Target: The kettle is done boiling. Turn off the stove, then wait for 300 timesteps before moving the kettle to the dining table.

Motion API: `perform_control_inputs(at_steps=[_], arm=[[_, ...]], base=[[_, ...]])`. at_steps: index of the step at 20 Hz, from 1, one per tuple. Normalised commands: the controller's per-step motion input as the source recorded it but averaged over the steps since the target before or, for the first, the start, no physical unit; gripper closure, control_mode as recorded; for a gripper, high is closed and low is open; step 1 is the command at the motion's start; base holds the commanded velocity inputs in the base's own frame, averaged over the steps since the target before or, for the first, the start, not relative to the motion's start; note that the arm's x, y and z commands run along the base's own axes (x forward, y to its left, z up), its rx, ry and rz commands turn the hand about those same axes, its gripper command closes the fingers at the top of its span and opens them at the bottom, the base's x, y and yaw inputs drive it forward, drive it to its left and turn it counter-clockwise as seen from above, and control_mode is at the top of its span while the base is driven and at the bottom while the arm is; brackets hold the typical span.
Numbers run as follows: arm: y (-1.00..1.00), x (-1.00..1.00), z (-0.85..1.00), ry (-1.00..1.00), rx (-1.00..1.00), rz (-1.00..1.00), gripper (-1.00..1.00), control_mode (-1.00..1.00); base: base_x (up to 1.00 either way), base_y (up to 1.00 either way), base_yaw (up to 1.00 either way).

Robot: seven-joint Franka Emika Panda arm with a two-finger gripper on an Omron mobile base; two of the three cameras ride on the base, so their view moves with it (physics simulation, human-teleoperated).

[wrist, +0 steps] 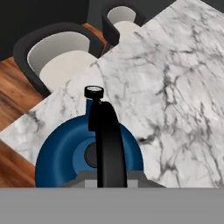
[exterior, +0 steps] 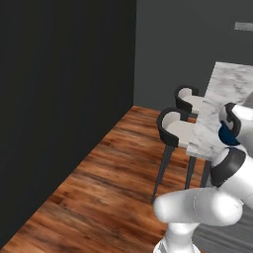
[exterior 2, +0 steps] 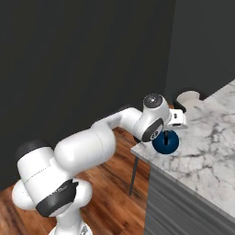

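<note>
Now my claw (exterior 2: 170, 133) is clenched on the kettle (exterior 2: 165, 142) handle from above, keeping it upright over the tabletop (exterior 2: 206, 137) corner, beside the chairs (wrist: 65, 57).

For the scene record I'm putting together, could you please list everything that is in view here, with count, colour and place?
kettle: one, glossy blue with a black arched handle, above the near corner of the table, close to the edge; whether it rests on the top cannot be told.
dining table: one, white marble with grey veins, on a dark grey ribbed base, right of the arm.
chairs: two, black shells with cream seats, side by side along the table's far edge.
floor: reddish-brown wood planks.
walls: dark grey to black, behind and left.
arm: one, white with dark joints, reaching to the table corner.
gripper: one, shut on the kettle's handle.
</note>
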Motion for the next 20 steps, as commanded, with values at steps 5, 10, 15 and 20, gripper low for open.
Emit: perform_control_inputs(at_steps=[5, 10, 15, 20], arm=[[0.0, 0.27, -0.13, 0.0, 0.0, 0.0, 1.0, -1.0], [0.0, 0.27, -0.14, 0.0, 0.0, 0.0, 1.0, -1.0], [0.0, 0.19, -0.18, 0.0, 0.0, 0.0, 1.0, -1.0], [0.0, 0.15, -0.15, 0.0, 0.0, 0.0, 1.0, -1.0]], base=[[0.0, 0.0, 0.0], [0.0, 0.0, 0.0], [0.0, 0.0, 0.0], [0.0, 0.0, 0.0]])
